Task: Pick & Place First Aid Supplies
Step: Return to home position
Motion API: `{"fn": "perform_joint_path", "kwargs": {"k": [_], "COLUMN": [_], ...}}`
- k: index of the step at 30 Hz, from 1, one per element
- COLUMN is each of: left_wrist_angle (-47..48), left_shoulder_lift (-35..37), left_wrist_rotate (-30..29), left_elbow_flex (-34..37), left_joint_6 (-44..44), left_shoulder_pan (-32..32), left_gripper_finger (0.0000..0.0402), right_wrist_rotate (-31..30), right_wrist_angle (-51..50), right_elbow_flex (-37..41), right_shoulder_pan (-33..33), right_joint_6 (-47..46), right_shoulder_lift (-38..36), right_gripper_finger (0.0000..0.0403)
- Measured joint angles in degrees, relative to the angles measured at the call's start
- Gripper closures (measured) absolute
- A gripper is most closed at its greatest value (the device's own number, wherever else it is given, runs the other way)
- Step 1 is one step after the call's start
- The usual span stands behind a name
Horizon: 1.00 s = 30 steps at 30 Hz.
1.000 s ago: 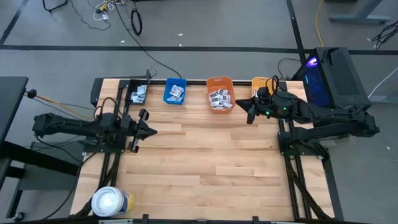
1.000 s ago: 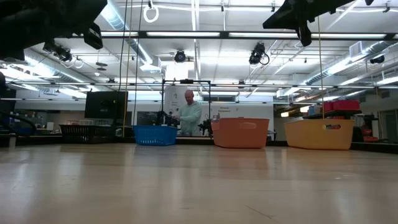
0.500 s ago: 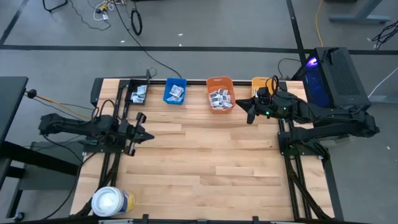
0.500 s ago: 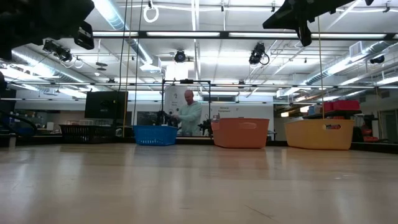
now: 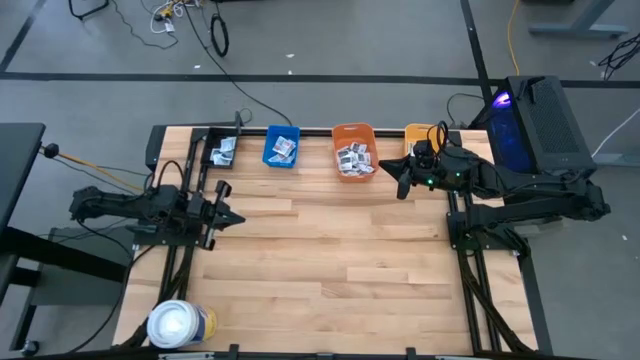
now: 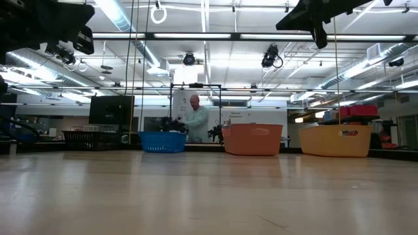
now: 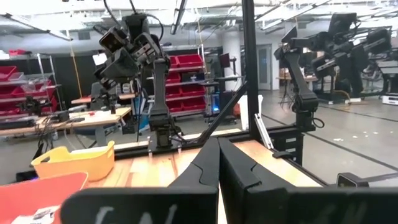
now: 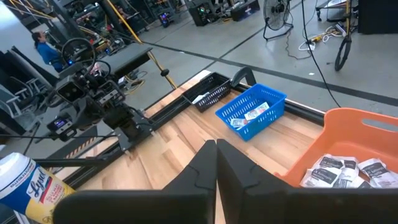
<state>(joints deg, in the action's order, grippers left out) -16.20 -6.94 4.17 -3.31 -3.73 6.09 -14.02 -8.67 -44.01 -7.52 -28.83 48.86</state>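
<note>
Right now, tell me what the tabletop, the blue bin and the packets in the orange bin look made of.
Tabletop: wood, pale smooth finish; jointed planks and grain show.
Blue bin: likely moulded plastic; its walls are an open lattice.
Packets in the orange bin: flat white printed sachets, perhaps coated paper or foil; the look leaves it open.

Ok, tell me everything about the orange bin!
The orange bin is a plastic-looking tub, open on top, standing upright on the wooden table at its far edge, between the blue bin and the yellow bin. A heap of small white packets with dark print lies inside.
</note>
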Motion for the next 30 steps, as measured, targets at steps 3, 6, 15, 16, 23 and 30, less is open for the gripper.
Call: {"fn": "perform_joint_path", "kwargs": {"k": [3, 6, 15, 16, 23, 30], "left_wrist_angle": [2.0, 3.4, 8.8, 9.0, 9.2, 5.7], "left_shoulder_lift": [1.2, 2.1, 6.3, 6.7, 6.9, 6.0], "left_wrist_rotate": [-0.5, -0.5, -1.8, -2.2, -6.9, -7.2], "left_elbow_flex": [0.0, 0.0, 0.0, 0.0, 0.0, 0.0], "left_joint_6": [0.1, 0.1, 0.0, 0.0, -0.6, -1.5], "left_shoulder_pan": [0.0, 0.0, 0.6, 1.1, 4.5, 5.0], "left_gripper_finger": [0.0401, 0.0401, 0.0401, 0.0401, 0.0401, 0.0401], "right_wrist_rotate": [0.0, 0.0, 0.0, 0.0, 0.0, 0.0], "right_wrist_angle": [0.0, 0.0, 0.0, 0.0, 0.0, 0.0], "right_elbow_flex": [0.0, 0.0, 0.0, 0.0, 0.0, 0.0], "right_shoulder_pan": [0.0, 0.0, 0.0, 0.0, 0.0, 0.0], "right_joint_6": [0.0, 0.0, 0.0, 0.0, 0.0, 0.0], "right_shoulder_lift": [0.0, 0.0, 0.0, 0.0, 0.0, 0.0], "right_gripper_finger": [0.0389, 0.0389, 0.0389, 0.0389, 0.0389, 0.0389]}}
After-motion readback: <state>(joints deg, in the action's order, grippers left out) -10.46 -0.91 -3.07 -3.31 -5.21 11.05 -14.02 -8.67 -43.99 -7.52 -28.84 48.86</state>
